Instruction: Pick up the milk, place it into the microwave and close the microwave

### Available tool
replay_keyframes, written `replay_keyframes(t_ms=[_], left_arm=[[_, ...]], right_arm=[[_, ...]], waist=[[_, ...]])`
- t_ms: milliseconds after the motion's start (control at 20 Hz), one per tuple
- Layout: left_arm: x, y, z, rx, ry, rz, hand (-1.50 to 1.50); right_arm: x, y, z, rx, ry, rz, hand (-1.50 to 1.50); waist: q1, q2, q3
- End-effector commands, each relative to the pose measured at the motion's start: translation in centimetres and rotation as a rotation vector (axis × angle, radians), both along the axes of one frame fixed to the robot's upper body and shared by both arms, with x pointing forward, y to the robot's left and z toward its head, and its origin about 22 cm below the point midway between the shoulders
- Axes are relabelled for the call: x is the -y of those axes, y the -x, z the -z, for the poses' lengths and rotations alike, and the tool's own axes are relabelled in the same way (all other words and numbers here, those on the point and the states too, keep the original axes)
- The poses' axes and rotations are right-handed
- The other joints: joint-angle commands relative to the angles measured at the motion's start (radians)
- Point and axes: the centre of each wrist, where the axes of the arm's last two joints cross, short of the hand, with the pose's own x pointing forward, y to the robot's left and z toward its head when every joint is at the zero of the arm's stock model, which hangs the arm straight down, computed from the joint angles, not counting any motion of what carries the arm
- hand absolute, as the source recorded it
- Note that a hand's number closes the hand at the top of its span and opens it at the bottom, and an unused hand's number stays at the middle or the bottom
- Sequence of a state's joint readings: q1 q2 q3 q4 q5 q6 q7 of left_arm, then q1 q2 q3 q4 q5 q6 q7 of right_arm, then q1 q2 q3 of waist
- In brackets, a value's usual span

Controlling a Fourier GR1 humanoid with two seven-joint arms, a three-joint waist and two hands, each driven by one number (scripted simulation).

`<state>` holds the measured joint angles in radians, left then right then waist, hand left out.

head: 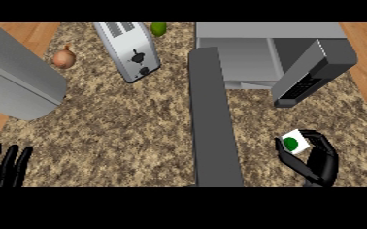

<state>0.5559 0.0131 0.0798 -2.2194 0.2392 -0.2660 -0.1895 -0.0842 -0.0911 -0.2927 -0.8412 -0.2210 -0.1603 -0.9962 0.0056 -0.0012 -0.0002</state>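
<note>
The milk (294, 143), a small white carton with a green spot, sits inside the right hand (317, 161), whose fingers and thumb curl round it, above the counter (129, 126) in front of the microwave (269, 53); the microwave door (211, 121) stands swung open, its cavity bare; the left hand (14, 167) rests open at the lower left edge, fingers up

Silver toaster (129, 51) on the speckled counter (122, 126), onion (64, 58) to its left, lime (158, 28) just beside its far end.
</note>
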Motion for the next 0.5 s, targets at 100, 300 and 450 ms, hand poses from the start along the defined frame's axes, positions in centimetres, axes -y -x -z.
replay_keyframes(t_ms=[100,300,450], left_arm=[[-1.4,0.4,-0.7,0.014,-0.010,0.011,-1.50],[0.0,0.1,0.6,0.008,0.012,0.014,-1.50],[-0.2,-0.2,1.3,0.005,0.019,0.022,-1.50]], right_arm=[[-3.5,-1.5,-1.5,0.074,0.035,-0.114,1.50],[1.1,-3.2,-3.8,0.065,0.021,-0.414,1.50],[1.5,-3.2,-4.0,0.075,0.014,-0.540,1.50]], waist=[[0.000,0.000,0.000],[0.007,-0.001,0.000],[0.003,0.000,0.000]])
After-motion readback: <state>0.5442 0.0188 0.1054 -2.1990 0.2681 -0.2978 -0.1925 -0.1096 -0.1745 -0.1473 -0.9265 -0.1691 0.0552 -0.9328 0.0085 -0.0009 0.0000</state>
